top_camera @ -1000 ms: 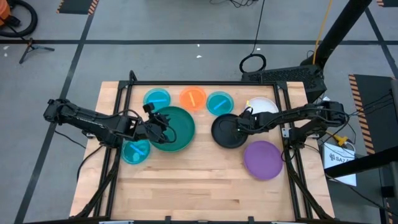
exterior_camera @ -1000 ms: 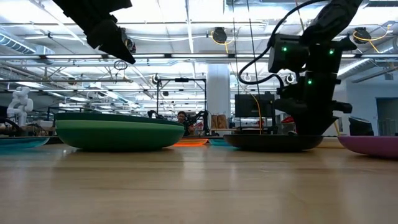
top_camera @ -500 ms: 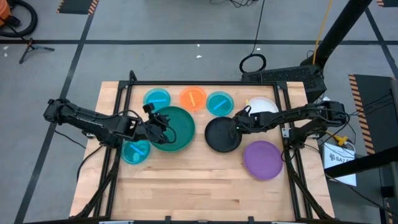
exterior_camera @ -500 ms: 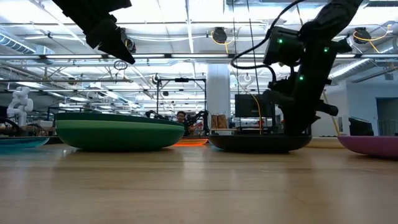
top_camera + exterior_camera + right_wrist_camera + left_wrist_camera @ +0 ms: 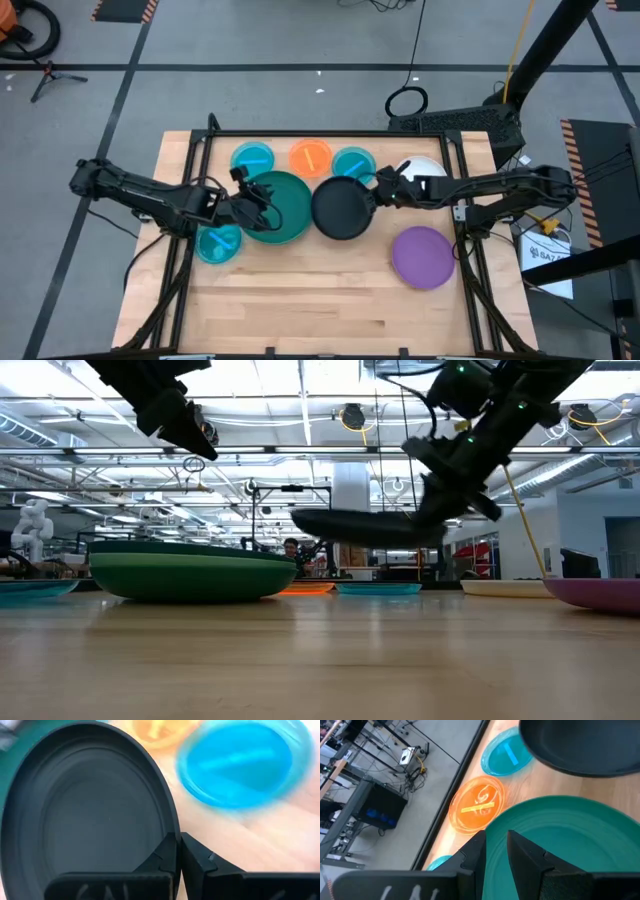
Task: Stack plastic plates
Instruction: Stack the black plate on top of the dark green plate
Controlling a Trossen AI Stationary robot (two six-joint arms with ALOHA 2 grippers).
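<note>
A black plate (image 5: 342, 208) hangs above the table in the middle, with my right gripper (image 5: 378, 195) shut on its right edge. Just left of it a large green plate (image 5: 283, 207) rests on the table. My left gripper (image 5: 255, 205) hovers above the green plate's left part (image 5: 580, 835), its fingers a little apart with nothing between them. Small blue plates (image 5: 252, 158) (image 5: 352, 163) and an orange one (image 5: 310, 157) lie along the far edge. Another blue one (image 5: 220, 242) lies near the left. My right gripper pinches the black plate's rim (image 5: 171, 831) between its two fingers, at the side nearest the table's right edge. The fingers come from the table's right, slanting down. The plate (image 5: 365, 527) is lifted clear of the table, hollow side up and nearly level.
A purple plate (image 5: 422, 256) lies near the right front and a white plate (image 5: 425, 168) lies under my right arm at the far right. The near half of the wooden table (image 5: 320, 310) is bare wood.
My right gripper has moved toward the table's left edge with the black plate. The plate first slid left along the table. It has since risen clear of the table and now hangs beside the green plate.
</note>
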